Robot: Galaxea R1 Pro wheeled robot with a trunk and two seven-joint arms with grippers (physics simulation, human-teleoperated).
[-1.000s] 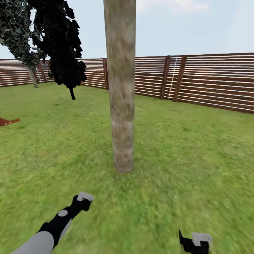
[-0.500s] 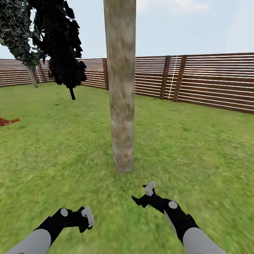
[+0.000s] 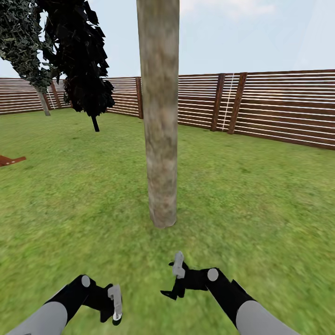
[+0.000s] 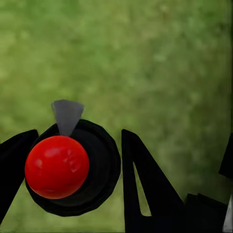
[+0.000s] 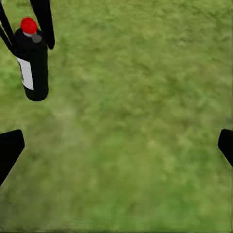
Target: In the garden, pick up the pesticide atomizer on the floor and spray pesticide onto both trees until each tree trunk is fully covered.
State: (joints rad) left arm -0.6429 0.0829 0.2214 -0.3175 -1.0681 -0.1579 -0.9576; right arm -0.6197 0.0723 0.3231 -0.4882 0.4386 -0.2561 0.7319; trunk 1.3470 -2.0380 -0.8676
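The left gripper is clamped on the pesticide atomizer; the left wrist view shows the black fingers on either side of the round black body, with the red cap facing the camera and a grey nozzle wedge jutting past it. The right gripper holds nothing, its jaws spread wide; in its wrist view the two fingertips sit far apart over bare grass, and the bottle shows beyond them.

In the last second the left arm has drawn back from a forward reach and dropped low at about 7 o'clock in the head view. The right arm has come up from the bottom edge, reached ahead, then swung inward to about 6 o'clock, turned toward the left gripper. The trunk and fence stand where they did, so the camera has not moved.

The tree trunk rises at 12 o'clock, well apart from both grippers, and no coating can be made out on its bark; a second grey trunk stands far off at 10 o'clock beside a dark tree, before the fence that rims the lawn.

So the pick-up looks done and the spraying not begun; the right arm's approach suggests a hand-over or a two-handed press, though which cannot be told.
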